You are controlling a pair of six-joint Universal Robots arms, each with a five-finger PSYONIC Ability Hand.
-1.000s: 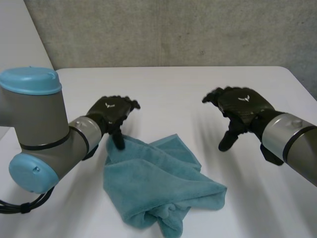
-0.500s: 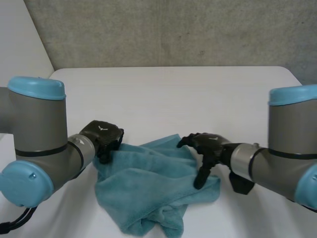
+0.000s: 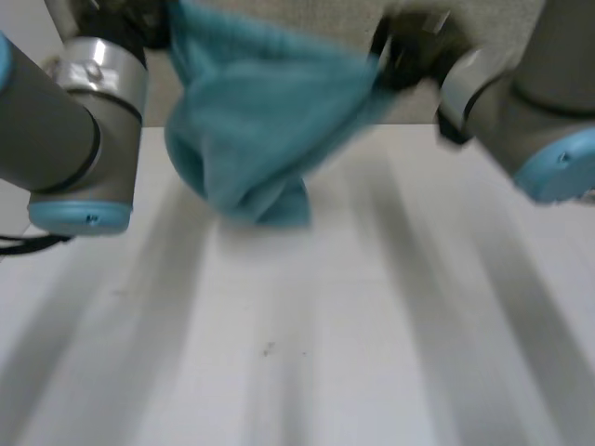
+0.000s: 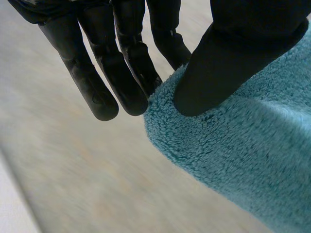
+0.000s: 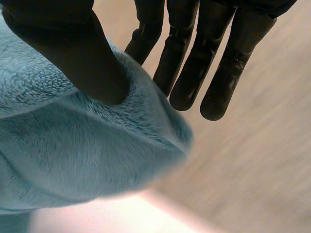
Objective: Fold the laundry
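Head view gives you the teal terry-cloth towel [image 3: 260, 111] up in the air over the far part of the white table [image 3: 279, 353], strung between your two arms in front of the grey wall [image 3: 372, 19]. Its upper edge runs side to side, from one arm across to the other, so that is the long axis you are working with.

In the left wrist view, your left hand [image 4: 233, 53] is clamped on the towel. The thumb presses the pile down against the fingers [image 4: 121, 73], at a rounded edge or corner of the cloth. In the right wrist view, your right hand [image 5: 73, 48] does the same at its end, thumb on top and fingers [image 5: 184, 73] behind, with a fold of towel pinched between them.

The relation that matters is this: the cloth does not hang evenly. From the right hand it slopes down and across, and the bulk gathers in a bunched lobe well below and nearer your left arm. You cannot tell from here whether that lobe touches the table or hangs just above it.

As a judgement, the next move turns on drawing the hands apart along that side-to-side axis, so the upper edge goes taut and the bunch drops open. Expect the left side to carry more weight. Both pinches sit close to the towel's edge, so a quick pull could slip one free.
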